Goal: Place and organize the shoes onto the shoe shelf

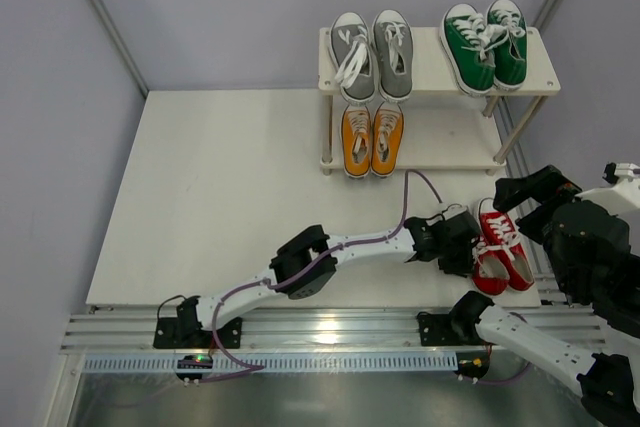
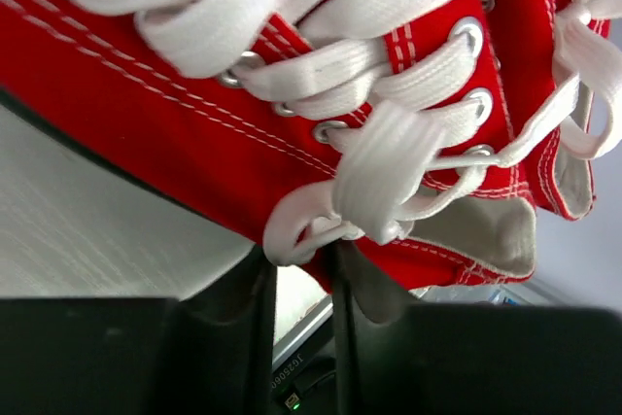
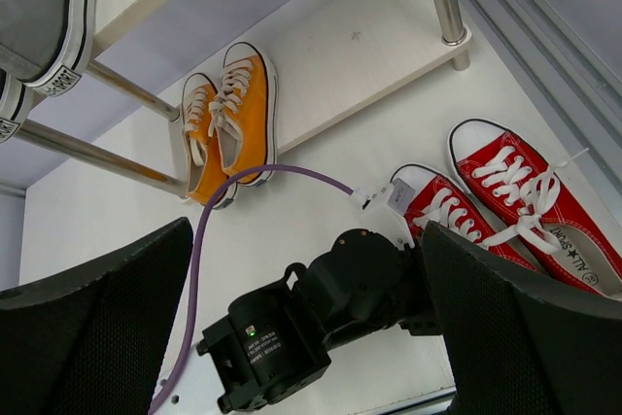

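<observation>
The shoe shelf (image 1: 428, 67) stands at the far right of the worktop (image 1: 230, 207), with 1 grey pair (image 1: 372, 55) and 1 green pair (image 1: 485, 45) on top and 1 orange pair (image 1: 372, 139) below. 2 red shoes (image 1: 505, 247) lie on the worktop before it. The left gripper (image 2: 296, 264) has narrow jaws at the left red shoe (image 2: 194, 133); whether they pinch it cannot be told. The right gripper (image 3: 306, 235) hangs above, jaws wide, holding nothing.

grey shoes (image 1: 352, 55) | green shoes (image 1: 470, 47) | orange shoes (image 1: 358, 139) | red shoes (image 1: 503, 240), white laces (image 2: 389, 157)
</observation>
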`<state>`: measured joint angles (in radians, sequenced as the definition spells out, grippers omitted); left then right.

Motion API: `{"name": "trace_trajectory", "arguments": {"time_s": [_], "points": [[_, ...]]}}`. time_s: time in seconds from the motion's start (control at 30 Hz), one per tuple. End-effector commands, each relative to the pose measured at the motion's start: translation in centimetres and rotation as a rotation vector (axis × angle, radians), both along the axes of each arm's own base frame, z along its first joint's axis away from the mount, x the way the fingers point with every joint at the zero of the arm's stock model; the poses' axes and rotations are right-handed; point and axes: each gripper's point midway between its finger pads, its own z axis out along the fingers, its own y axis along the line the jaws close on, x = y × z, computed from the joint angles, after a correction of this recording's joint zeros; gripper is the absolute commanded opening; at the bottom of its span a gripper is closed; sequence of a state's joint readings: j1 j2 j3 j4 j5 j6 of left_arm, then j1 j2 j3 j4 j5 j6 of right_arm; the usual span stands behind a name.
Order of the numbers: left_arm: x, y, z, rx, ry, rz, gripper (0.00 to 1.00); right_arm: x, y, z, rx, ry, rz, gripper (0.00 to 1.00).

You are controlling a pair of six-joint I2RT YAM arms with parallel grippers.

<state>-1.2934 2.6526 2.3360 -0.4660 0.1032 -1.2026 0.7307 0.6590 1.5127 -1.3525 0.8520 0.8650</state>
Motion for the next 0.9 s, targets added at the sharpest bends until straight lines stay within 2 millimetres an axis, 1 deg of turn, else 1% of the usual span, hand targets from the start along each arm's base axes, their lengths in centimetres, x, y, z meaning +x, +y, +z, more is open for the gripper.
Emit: {"name": "trace_trajectory", "arguments": {"time_s": [0.0, 0.03, 0.07, 0.1, 0.13, 0.17, 0.2, 0.23, 0.27, 0.3, 0.33, 0.4, 0.43, 0.47, 0.5, 0.53, 0.57, 0.6, 0.63, 0.67, 0.7, 0.73, 0.77, 0.8, 0.83, 0.87], "points": [[1.2, 0.4, -2.1, 0.033, -0.047, 0.001, 0.13, -1.8, -1.7, -2.8, -0.149, 0.145, 0.010, 1.00], [1.3, 0.9, -2.1, 0.059, -0.055, 0.002, 0.02, -1.9, -1.7, -2.9, -0.148, 0.146, 0.013, 1.00], [1.4, 1.7, -2.7, 0.095, -0.063, 0.011, 0.00, -1.9, -1.7, -2.9, -0.146, 0.145, 0.014, 1.00], [1.6, 2.2, -2.7, 0.108, -0.070, 0.014, 0.00, -1.9, -1.6, -2.9, -0.144, 0.148, 0.018, 1.00], [1.6, 2.6, -1.2, 0.103, -0.083, 0.016, 0.00, -2.0, -1.6, -3.0, -0.139, 0.149, 0.017, 1.00], [1.7, 3.3, -1.1, 0.119, -0.091, 0.017, 0.00, -2.0, -1.5, -3.1, -0.137, 0.150, 0.020, 1.00], [1.9, 5.1, -2.4, 0.177, -0.107, 0.036, 0.00, -2.0, -1.4, -3.3, -0.133, 0.154, 0.023, 1.00], [2.0, 5.5, 0.2, 0.151, -0.128, 0.043, 0.00, -2.1, -1.4, -3.4, -0.128, 0.156, 0.026, 1.00], [2.1, 6.2, 1.1, 0.151, -0.151, 0.044, 0.00, -2.1, -1.3, -3.6, -0.128, 0.159, 0.028, 1.00], [2.0, 8.2, -0.1, 0.207, -0.165, 0.054, 0.00, -2.1, -1.2, -4.0, -0.130, 0.170, 0.034, 1.00], [2.3, 8.7, 2.9, 0.175, -0.194, 0.069, 0.00, -2.2, -1.1, -4.2, -0.127, 0.175, 0.039, 1.00], [2.8, 11.0, 3.4, 0.210, -0.234, 0.099, 0.00, -2.2, -0.9, -4.8, -0.126, 0.187, 0.049, 1.00], [2.2, 13.0, 2.2, 0.254, -0.228, 0.098, 0.00, -2.3, -0.6, -5.2, -0.122, 0.198, 0.066, 1.00], [2.2, 13.7, 4.1, 0.228, -0.237, 0.110, 0.00, -2.2, -0.4, -5.4, -0.124, 0.201, 0.077, 1.00], [2.1, 14.5, 4.5, 0.228, -0.235, 0.125, 0.00, -2.2, 0.0, -6.0, -0.132, 0.219, 0.095, 1.00], [1.5, 16.5, 2.9, 0.279, -0.219, 0.125, 0.00, -2.3, 0.6, -6.5, -0.130, 0.237, 0.125, 1.00], [1.5, 17.3, 4.4, 0.259, -0.226, 0.144, 0.00, -2.2, 1.1, -6.9, -0.126, 0.246, 0.147, 1.00], [1.7, 18.4, 4.5, 0.264, -0.233, 0.172, 0.00, -2.1, 1.6, -7.9, -0.148, 0.275, 0.170, 1.00], [2.3, 19.6, 4.7, 0.287, -0.270, 0.206, 0.00, -2.0, 2.1, -8.3, -0.148, 0.289, 0.192, 1.00], [2.2, 21.2, 4.3, 0.317, -0.278, 0.217, 0.00, -1.9, 3.2, -8.8, -0.124, 0.300, 0.234, 1.00], [2.2, 21.9, 5.5, 0.308, -0.291, 0.227, 0.00, -1.8, 3.8, -10.0, -0.143, 0.334, 0.256, 1.00], [2.3, 23.2, 5.6, 0.340, -0.296, 0.252, 0.00, -1.7, 4.4, -10.6, -0.136, 0.350, 0.275, 1.00], [1.9, 24.9, 4.5, 0.384, -0.292, 0.257, 0.00, -1.6, 5.2, -11.0, -0.116, 0.356, 0.301, 1.00], [1.8, 25.8, 5.4, 0.375, -0.297, 0.277, 0.00, -1.5, 5.7, -12.1, -0.121, 0.383, 0.316, 1.00], [1.7, 27.1, 4.9, 0.391, -0.279, 0.318, 0.00, -1.4, 6.1, -12.5, -0.120, 0.393, 0.327, 1.00], [1.5, 29.5, 3.1, 0.445, -0.281, 0.347, 0.00, -1.2, 6.9, -12.8, -0.099, 0.392, 0.348, 1.00]]}}
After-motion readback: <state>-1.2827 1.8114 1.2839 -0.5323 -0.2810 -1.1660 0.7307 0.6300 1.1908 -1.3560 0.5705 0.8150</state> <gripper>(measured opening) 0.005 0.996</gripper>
